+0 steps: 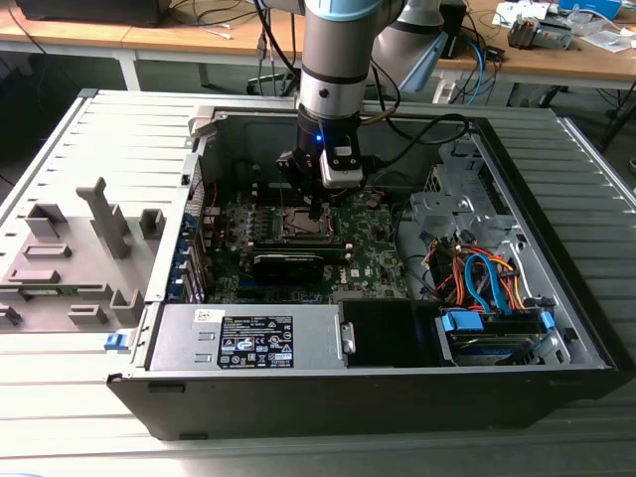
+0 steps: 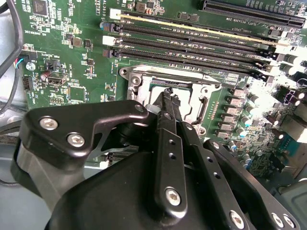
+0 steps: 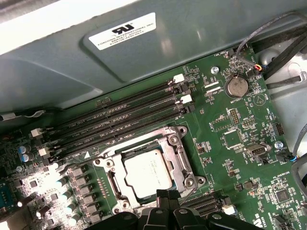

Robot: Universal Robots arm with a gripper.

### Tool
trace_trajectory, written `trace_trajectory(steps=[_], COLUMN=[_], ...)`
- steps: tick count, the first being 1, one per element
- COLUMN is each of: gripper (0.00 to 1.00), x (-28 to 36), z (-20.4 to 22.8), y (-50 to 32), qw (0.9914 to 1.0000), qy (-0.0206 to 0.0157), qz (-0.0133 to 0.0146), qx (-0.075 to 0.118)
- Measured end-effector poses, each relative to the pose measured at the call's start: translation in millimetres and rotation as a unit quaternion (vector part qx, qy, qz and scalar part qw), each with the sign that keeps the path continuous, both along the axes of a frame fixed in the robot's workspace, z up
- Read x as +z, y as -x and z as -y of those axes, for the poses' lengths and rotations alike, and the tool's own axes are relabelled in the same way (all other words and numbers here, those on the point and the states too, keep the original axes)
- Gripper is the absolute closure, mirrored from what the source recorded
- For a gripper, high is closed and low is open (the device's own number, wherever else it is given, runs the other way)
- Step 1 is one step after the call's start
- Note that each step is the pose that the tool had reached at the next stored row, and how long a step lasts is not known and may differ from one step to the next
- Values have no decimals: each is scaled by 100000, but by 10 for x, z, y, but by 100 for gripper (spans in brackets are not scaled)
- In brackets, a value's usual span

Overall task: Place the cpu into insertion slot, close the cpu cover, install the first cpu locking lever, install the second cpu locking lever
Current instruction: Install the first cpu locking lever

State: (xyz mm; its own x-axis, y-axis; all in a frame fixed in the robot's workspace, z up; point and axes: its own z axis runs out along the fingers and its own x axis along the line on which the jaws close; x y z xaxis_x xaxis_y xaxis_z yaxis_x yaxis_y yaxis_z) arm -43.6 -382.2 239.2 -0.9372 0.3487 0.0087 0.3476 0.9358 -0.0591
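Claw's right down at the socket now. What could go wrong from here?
The claw sits shut at the rim of the insertion slot, with the cpu in it; a sideways slip could scrape the cpu or nudge it off its seat. The memory slots run close beside the insertion slot, so a wide swing might clip their latches.

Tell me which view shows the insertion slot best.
The first wrist view: the insertion slot shows nearly whole. In the second wrist view the fingers hide part of it; in the exterior view it looks small.
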Motion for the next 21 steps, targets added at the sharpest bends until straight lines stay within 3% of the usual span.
trace_trajectory(steps=[21], gripper=[89], x=[0], z=[0], y=[0], qw=[99994], qy=[-2], qz=[2], qx=[1074])
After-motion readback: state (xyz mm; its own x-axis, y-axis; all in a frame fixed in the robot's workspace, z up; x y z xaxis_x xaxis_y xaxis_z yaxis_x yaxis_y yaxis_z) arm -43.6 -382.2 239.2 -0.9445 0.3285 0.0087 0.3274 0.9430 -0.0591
